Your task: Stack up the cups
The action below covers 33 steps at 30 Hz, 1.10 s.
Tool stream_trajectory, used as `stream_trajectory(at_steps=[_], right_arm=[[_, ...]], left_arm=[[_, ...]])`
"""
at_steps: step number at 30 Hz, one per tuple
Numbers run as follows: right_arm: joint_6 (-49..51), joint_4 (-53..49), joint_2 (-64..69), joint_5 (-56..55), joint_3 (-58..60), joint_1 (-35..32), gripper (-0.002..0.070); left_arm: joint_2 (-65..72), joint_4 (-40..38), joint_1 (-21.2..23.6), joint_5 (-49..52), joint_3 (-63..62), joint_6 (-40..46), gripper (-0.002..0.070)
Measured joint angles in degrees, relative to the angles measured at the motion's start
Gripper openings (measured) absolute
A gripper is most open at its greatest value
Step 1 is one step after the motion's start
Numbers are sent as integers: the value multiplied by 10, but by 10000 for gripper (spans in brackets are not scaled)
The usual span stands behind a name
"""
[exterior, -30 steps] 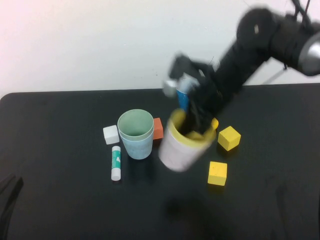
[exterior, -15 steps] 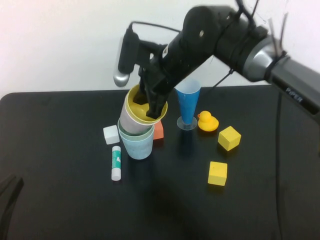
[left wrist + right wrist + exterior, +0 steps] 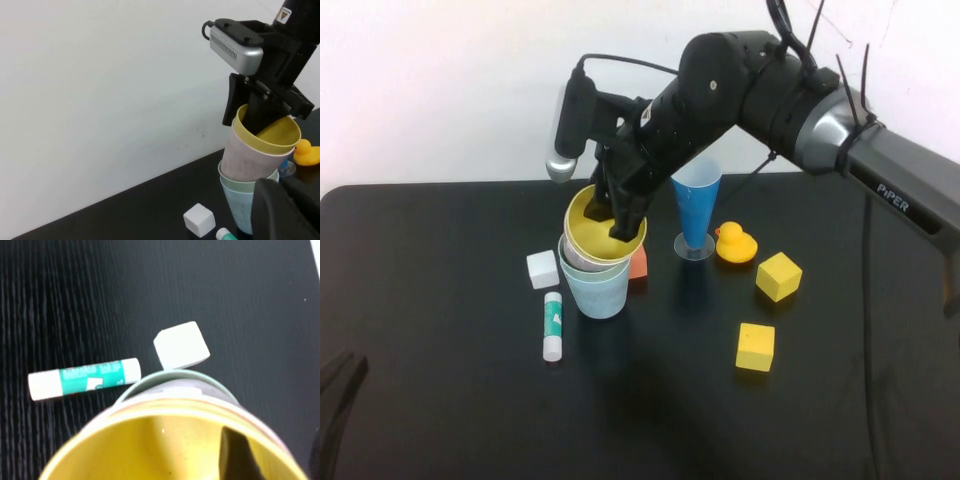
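Yellow plastic marks the top of the stack: the yellow cup [image 3: 604,226] is nested in the pink cup [image 3: 582,256], and both are lodged in the green cup [image 3: 230,181] and light blue cup [image 3: 597,292] at centre-left of the high view. The upper pair is seen tilted, not fully seated. The right pincer [image 3: 617,208] is placed at the yellow cup's rim, one finger down inside it; its jaws appear parted, so the grip is judged slackened for release. The left pincer [image 3: 287,210], shut and empty, is parked at the lower-left corner.

Crowding is noted around the stack: white cube [image 3: 542,269], glue stick [image 3: 552,325] and orange block [image 3: 637,258] lie close by. Open room lies straight upward, with the blue cone glass [image 3: 696,207] to the right.
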Motion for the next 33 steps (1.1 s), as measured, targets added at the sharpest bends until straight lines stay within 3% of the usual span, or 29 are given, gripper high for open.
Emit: stream_trajectory(at_steps=[17,22,28,33], right_arm=[[0,-3,-184,35,0,-15,317],[1,-50,-288,46,39,-46,210],[19,-191,-433,48,168,-56,36],[128,-295,-518,59,293,-56,4]], left_arm=[[-1,1,0,-11,0,5,1],[-33,1,0,-15,0,7,1],[-89,0,0,2,0,4,1],[-114,-2,0,11,0,-28,1]])
